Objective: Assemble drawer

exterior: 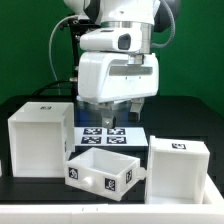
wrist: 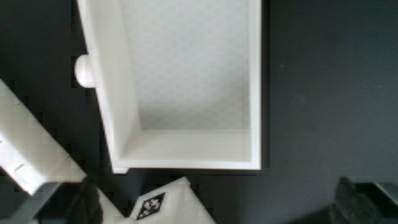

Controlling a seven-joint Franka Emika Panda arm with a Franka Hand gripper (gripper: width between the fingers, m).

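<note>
The white open-topped tray (exterior: 100, 170) lies at the front middle of the black table, with tags on its front wall. In the wrist view the tray (wrist: 187, 80) shows its hollow inside and a round knob (wrist: 84, 68) on one outer wall. The larger cube-like white casing (exterior: 40, 135) stands at the exterior view's left. My gripper (exterior: 103, 114) hangs above the table just behind the tray. It is open and empty, with both dark fingertips (wrist: 54, 205) apart from the tray. A white corner with a tag (wrist: 169, 200) lies between them.
The marker board (exterior: 110, 135) lies flat under and behind the gripper. Another white box-shaped part (exterior: 178, 170) with a tag on top stands at the exterior view's right, close to the tray. A white edge (wrist: 18, 150) crosses one side of the wrist view.
</note>
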